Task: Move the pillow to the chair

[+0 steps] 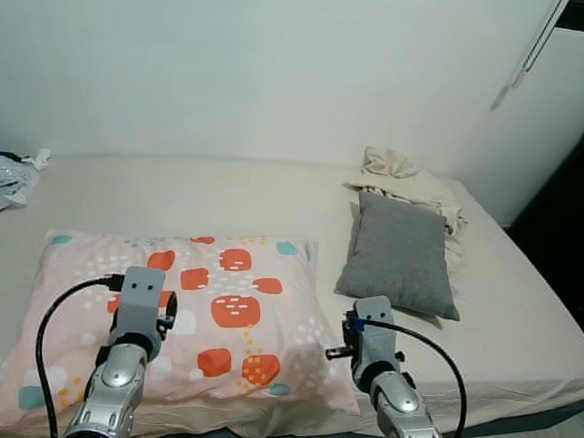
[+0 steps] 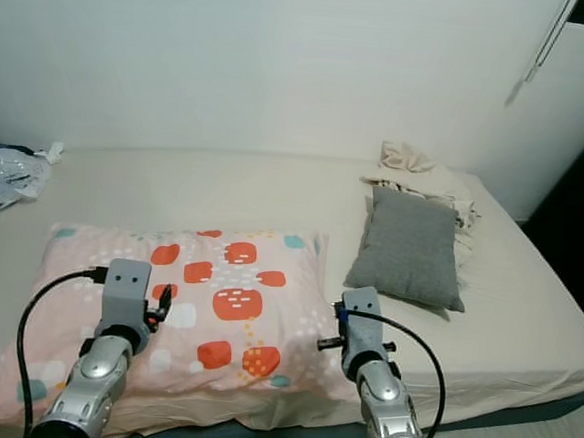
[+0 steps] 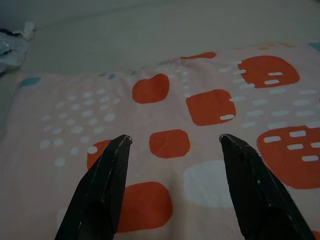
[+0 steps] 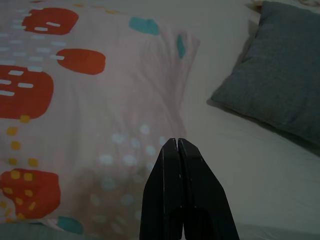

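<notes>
A large pink pillow (image 1: 227,310) with orange and teal patches lies flat on the front left of the bed (image 1: 174,191). My left gripper (image 3: 175,139) hovers open well above its patterned top, with an orange patch between the fingers (image 3: 107,175). My right gripper (image 4: 177,141) is shut with nothing in it, high over the pillow's right front corner (image 4: 115,150). Both silver arms, the left arm (image 1: 127,353) and the right arm (image 1: 386,381), reach in from the bed's near edge. A smaller grey pillow (image 1: 402,255) lies to the right.
Crumpled cream cloth (image 1: 407,182) is heaped behind the grey pillow. A plastic bag (image 1: 2,181) sits at the bed's far left. A white wall (image 1: 282,68) backs the bed. The bed's front right edge (image 1: 535,401) drops to the floor, with dark furniture (image 1: 577,229) beyond.
</notes>
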Robot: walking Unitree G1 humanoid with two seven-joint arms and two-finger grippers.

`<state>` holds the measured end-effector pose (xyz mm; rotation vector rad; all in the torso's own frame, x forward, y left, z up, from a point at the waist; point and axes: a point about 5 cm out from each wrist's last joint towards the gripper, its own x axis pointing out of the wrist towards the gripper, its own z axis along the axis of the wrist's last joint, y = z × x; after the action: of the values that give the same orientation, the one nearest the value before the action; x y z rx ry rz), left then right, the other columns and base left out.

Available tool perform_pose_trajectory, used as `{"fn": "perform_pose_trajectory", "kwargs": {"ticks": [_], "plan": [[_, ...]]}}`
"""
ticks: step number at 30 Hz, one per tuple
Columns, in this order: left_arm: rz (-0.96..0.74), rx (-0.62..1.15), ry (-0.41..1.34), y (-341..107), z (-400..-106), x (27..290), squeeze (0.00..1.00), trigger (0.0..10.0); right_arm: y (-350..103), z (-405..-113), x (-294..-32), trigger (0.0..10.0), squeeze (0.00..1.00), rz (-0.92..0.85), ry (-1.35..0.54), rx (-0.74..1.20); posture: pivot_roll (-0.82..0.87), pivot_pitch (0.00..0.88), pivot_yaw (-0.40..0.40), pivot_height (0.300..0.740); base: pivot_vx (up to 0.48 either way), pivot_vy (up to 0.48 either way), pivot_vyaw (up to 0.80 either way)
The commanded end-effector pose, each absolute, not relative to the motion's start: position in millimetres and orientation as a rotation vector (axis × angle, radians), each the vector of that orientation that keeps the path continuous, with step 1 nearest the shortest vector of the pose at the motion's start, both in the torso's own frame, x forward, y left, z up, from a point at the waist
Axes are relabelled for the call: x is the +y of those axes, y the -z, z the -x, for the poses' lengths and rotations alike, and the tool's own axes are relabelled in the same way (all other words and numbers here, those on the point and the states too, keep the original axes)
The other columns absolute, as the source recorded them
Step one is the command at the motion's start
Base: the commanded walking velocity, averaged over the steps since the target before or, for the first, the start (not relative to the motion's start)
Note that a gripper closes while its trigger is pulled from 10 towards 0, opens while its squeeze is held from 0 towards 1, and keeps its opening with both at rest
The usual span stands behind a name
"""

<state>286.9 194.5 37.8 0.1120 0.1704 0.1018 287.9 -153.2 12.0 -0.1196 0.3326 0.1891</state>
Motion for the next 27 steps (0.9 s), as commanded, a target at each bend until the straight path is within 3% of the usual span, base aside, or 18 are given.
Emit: {"fn": "perform_pose_trajectory", "kwargs": {"ticks": [1,18,27], "plan": [[-0.098,0.19,-0.098,-34.3,-284.5,193.4,0.0,10.0,-9.9,-286.6,-153.4,10.0,0.0,0.119,-0.181,0.348,-0.09,0.051,-0.063,0.74,0.0,0.0,0.0],[-0.099,0.163,-0.05,-41.1,-293.2,184.7,0.0,10.0,-9.9,-284.4,-157.7,10.0,0.0,0.118,-0.153,0.342,-0.09,0.05,-0.055,0.74,0.0,0.0,0.0],[-0.097,0.147,-0.042,-44.4,-295.8,184.8,0.0,10.0,-18.4,-293.1,-161.1,10.0,0.0,0.121,-0.136,0.318,-0.11,0.048,-0.048,0.74,0.0,0.407,0.0]]}}
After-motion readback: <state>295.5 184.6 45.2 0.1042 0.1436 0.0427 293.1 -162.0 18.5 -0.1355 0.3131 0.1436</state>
